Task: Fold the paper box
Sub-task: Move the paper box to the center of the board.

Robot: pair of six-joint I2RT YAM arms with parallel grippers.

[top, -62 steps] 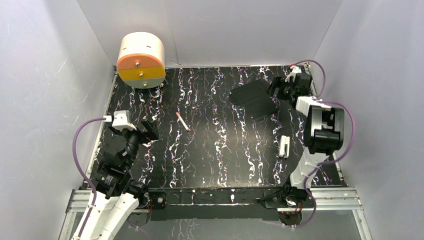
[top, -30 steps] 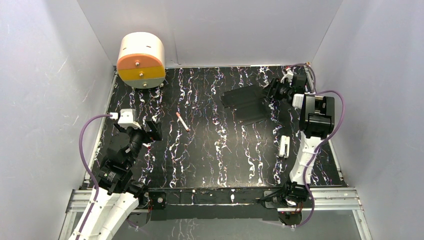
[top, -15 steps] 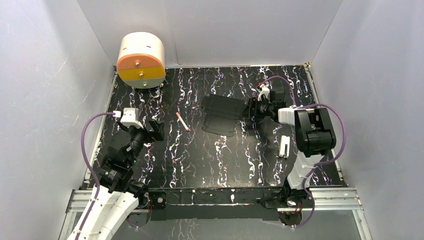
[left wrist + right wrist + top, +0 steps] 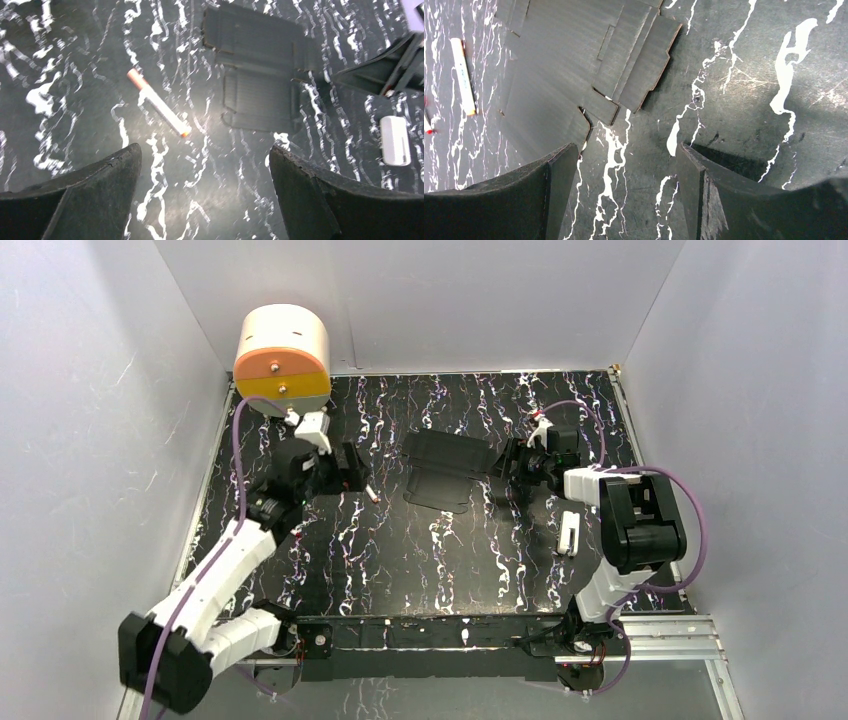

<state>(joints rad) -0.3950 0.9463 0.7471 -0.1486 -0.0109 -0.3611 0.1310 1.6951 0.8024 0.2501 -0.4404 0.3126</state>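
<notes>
Item: paper box (image 4: 445,468), flat blank on table (image 4: 440,570) between claws; left claw (image 4: 205,155) wide, empty; right claw (image 4: 624,155) parted, empty, beside its edge; advise pinning one panel while lifting a creased flap.

Soft even light, glare on tabletop (image 4: 200,117)

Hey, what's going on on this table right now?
Two robot arms are set to fold a paper box, which lies flat and unfolded on the black marbled table. The right arm has its open jaws at the card's right edge, gripping nothing. The left arm hovers with open jaws over the table beside a small pink-and-white stick, left of the box. No folding has begun.
</notes>
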